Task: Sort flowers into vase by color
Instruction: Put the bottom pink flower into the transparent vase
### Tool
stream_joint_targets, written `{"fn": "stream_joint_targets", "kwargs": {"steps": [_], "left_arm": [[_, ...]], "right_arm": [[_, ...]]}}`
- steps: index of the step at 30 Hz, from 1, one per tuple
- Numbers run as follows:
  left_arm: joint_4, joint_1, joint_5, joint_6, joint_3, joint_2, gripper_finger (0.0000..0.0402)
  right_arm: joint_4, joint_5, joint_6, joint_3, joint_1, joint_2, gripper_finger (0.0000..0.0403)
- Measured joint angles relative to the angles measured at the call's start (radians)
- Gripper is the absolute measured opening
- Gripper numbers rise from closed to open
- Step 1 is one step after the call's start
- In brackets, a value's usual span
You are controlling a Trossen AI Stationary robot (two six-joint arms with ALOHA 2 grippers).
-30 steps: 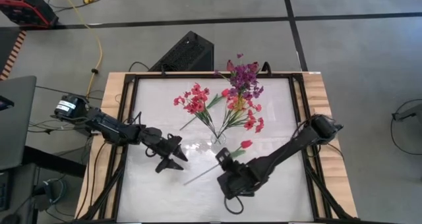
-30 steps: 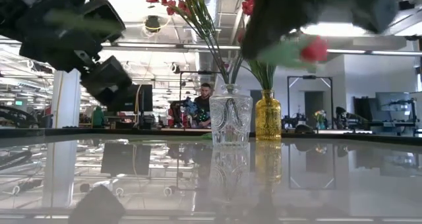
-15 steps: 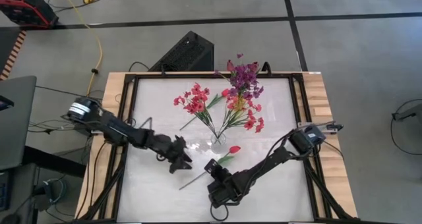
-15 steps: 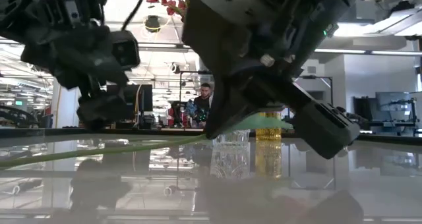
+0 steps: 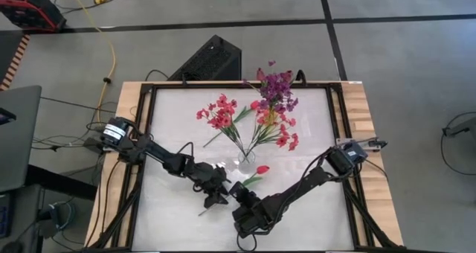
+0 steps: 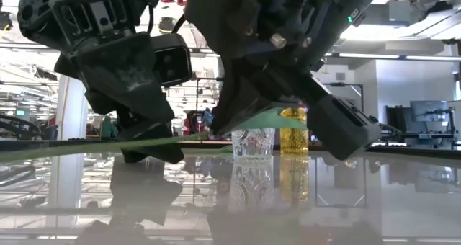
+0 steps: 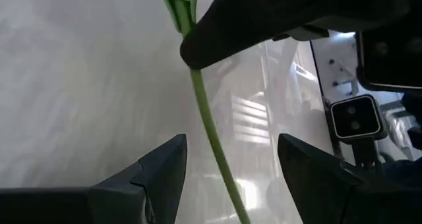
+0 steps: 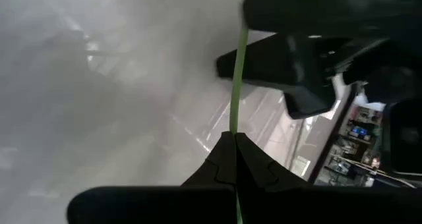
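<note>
Grey floor [image 5: 387, 67] with dark seam lines, yellow cable [image 5: 111, 56] trailing across it, black box [image 5: 208, 59] behind the table – open hall beyond, ceiling strip lights [image 6: 403, 55], white column [image 6: 68, 104]

Two vases [image 5: 246, 161] on glossy table [image 5: 312, 216]

High view: overhead, facing straight down on the whole table [image 5: 186, 108] and both arms. Low view: at tabletop level, facing across into the room, very near the arms. Left wrist view: close behind the left gripper [image 7: 227, 168], looking past its fingers at the stem [image 7: 210, 128]. Right wrist view: close behind the right gripper [image 8: 235, 141], along that same stem [image 8: 236, 79]. All four views share the stem.
</note>
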Motion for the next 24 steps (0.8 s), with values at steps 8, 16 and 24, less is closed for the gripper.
{"fn": "stream_joint_targets", "kwargs": {"steps": [8, 16, 24], "left_arm": [[-0.008, 0.000, 0.017, 0.023, 0.001, 0.002, 0.0217], [-0.024, 0.001, 0.052, 0.047, 0.001, 0.003, 0.0055], [-0.021, -0.003, 0.043, 0.083, 0.001, 0.004, 0.0003]], "right_arm": [[0.010, 0.011, -0.018, 0.000, 0.001, 0.000, 0.0019], [0.056, 0.012, -0.019, 0.000, 0.001, 0.000, 0.0040], [0.064, 0.026, -0.021, 0.000, 0.010, -0.002, 0.0085]]}}
